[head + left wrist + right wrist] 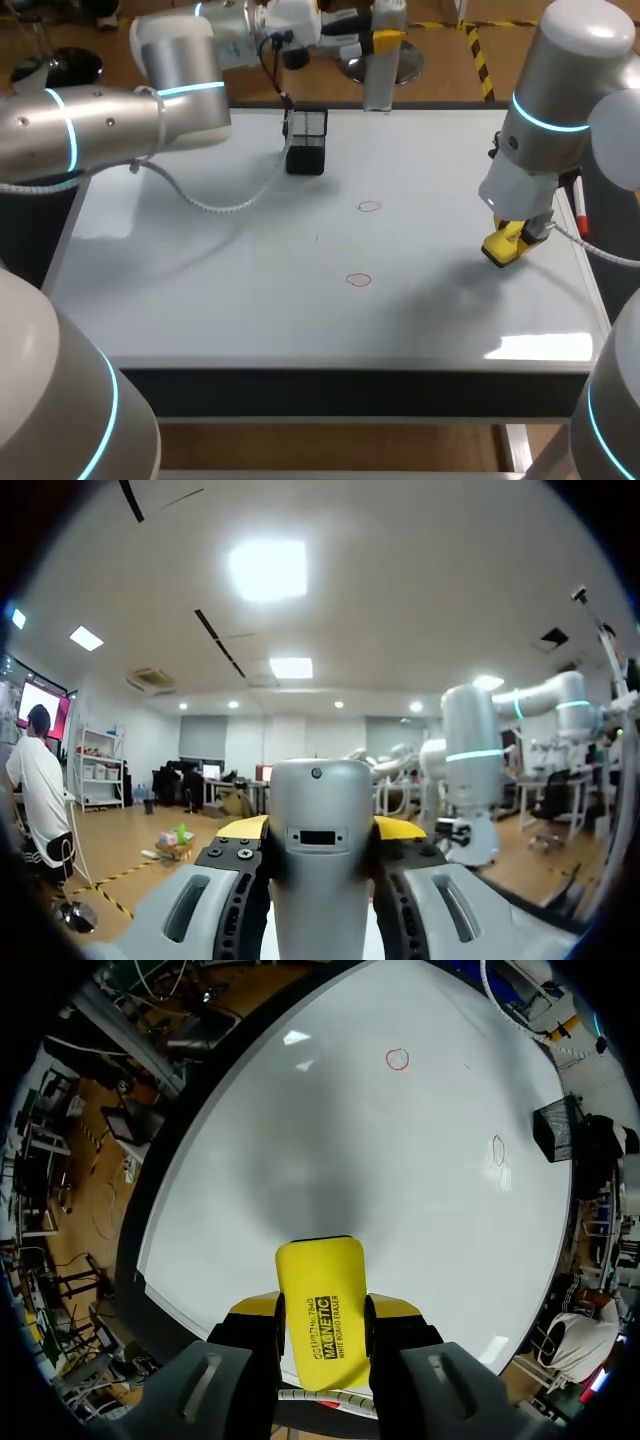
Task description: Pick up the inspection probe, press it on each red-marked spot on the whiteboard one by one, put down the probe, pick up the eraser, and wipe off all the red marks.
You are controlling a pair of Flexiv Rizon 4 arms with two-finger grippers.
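The grey cylindrical probe [384, 60] stands upright past the whiteboard's [230, 290] far edge, with my left gripper [378, 40] shut on it. In the left wrist view the probe [320, 850] fills the gap between the yellow-tipped fingers [243, 828]. My right gripper [512, 240] is shut on the yellow eraser [503, 245], low over the board's right side. In the right wrist view the eraser [322, 1300] sticks out between the fingers. Two red circles [369, 207] [358, 280] are drawn mid-board, left of the eraser; both red circles [397, 1058] [498, 1148] show ahead of the right gripper.
A black mesh holder [306, 140] stands near the board's far edge, beside the left arm's white cable [225, 205]. A red-and-white pen [580, 212] lies along the right edge behind my right arm.
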